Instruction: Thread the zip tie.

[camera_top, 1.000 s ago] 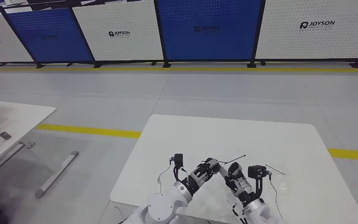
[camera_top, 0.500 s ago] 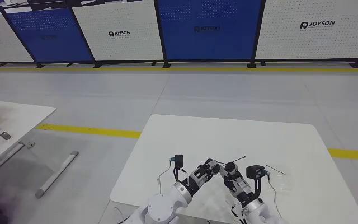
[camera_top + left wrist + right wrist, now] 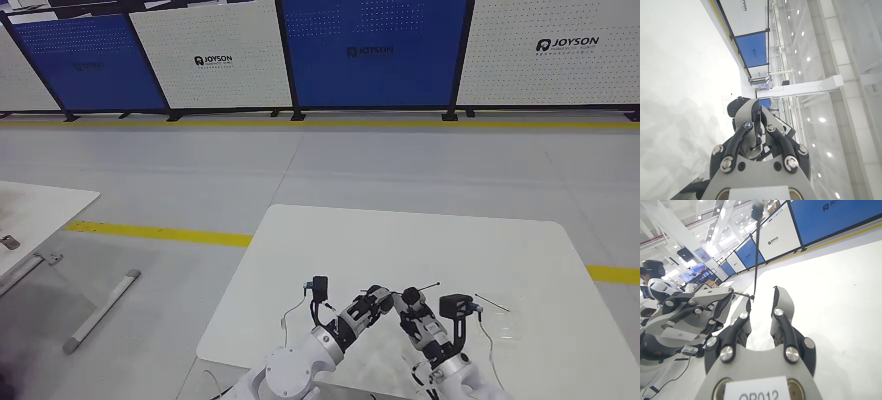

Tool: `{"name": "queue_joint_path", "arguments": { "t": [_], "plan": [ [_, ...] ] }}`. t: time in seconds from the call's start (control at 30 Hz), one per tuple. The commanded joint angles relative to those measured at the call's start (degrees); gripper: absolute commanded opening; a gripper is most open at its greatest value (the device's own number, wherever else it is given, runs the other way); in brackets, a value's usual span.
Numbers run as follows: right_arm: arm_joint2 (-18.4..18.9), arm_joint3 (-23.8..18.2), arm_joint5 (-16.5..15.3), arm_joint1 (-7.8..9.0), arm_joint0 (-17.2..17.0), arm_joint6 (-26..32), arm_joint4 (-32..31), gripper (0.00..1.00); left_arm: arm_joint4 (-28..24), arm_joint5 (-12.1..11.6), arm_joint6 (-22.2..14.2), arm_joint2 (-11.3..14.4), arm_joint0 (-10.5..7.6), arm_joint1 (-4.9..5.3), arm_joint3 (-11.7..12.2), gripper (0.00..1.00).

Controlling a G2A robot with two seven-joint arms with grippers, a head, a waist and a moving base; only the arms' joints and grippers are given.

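A thin black zip tie (image 3: pixel 418 288) is held just above the white table (image 3: pixel 400 240) near its front edge. My left gripper (image 3: pixel 760 106) is shut on one end of it, the strip pinched between its pads. In the right wrist view the zip tie (image 3: pixel 756 262) runs from the left gripper (image 3: pixel 728 293) to a sharp bend by my right gripper's fingertip (image 3: pixel 749 303), then rises to its head. My right gripper (image 3: pixel 762 294) is open, with the bend just outside its jaws. In the top view the left gripper (image 3: pixel 376 296) and the right gripper (image 3: pixel 409 298) almost touch.
Another black zip tie (image 3: pixel 492 302) lies on the table to the right of the arms. The table's far half is bare white surface. A second white table (image 3: pixel 40 210) stands off to the left across the floor.
The right arm has shifted slightly left, closer to the left gripper. The zip tie's free head has dipped a little. The left arm has hardly moved.
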Motion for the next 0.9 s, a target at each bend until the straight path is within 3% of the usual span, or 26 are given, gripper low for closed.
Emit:
{"name": "queue_joint_path", "arguments": {
  "t": [0.0, 0.43, 0.5, 0.87],
  "plan": [
    [-0.3, 0.0, 0.6, -0.05, 0.2, 0.2, -0.3, 0.28, 0.2, 0.0, 0.1, 0.1, -0.10, -0.03, 0.2, 0.00],
    [-0.5, 0.1, 0.5, -0.07, 0.4, 0.2, -0.2, 0.12, 0.9, 0.7, 0.6, 0.5, -0.87, -0.16, 0.7, 0.00],
    [-0.5, 0.1, 0.4, -0.07, 0.4, 0.2, 0.0, 0.00, 0.8, 0.9, 0.6, 0.5, -1.01, -0.20, 0.8, 0.00],
    [-0.6, 0.2, 0.5, -0.06, 0.5, 0.7, 0.0, 0.00, 0.7, 0.6, 0.6, 0.6, -1.03, -0.26, 0.8, 0.00]
  ]
}}
